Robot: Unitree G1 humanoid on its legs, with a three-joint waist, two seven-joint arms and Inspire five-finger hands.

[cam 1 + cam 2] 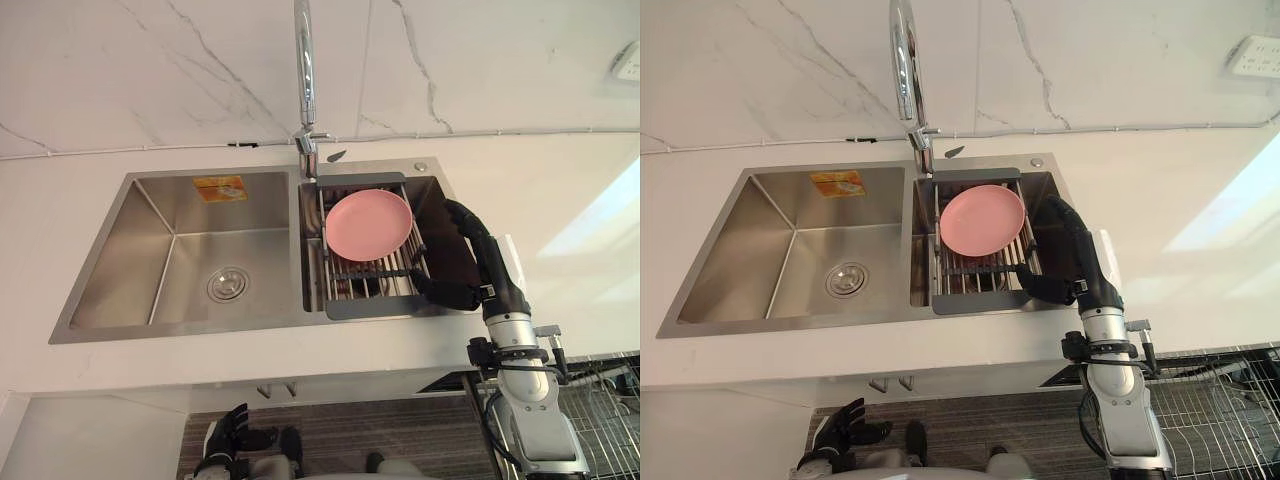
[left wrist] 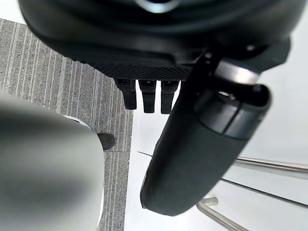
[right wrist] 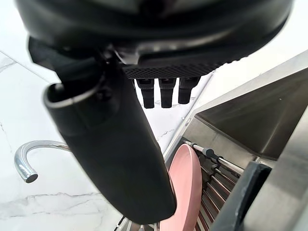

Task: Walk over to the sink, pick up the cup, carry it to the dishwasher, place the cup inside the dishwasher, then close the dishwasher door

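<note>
Cup and its whereabouts I could not tell: if it sat in the sink [image 1: 110,250], it was most likely down in the right basin, hidden behind the right hand [image 1: 485,262] or the drying rack [image 1: 372,285]. That hand had its arm over the front edge and was held open above the basin's right edge. Its fingers were straight and relaxed, its thumb stuck out toward the rack's front corner, and it held nothing. I judged this to be a reach for the cup, with no grasp made yet. A pink plate [image 1: 369,223] lay tilted on the rack's bars just beside the hand, so a careless lift could knock it. The left hand [image 1: 230,437] hung low near the floor [image 1: 330,430], loose and empty, presumably kept out of the way.

The left basin held a drain [image 1: 227,284] and a sticker [image 1: 220,187] on its back wall. The faucet [image 1: 304,80] rose between the basins. The white table [image 1: 560,200] ran under a veined marble wall [image 1: 150,70] with a socket [image 1: 628,62]. A wire basket [image 1: 610,420], probably the dishwasher's, showed low to the right.
</note>
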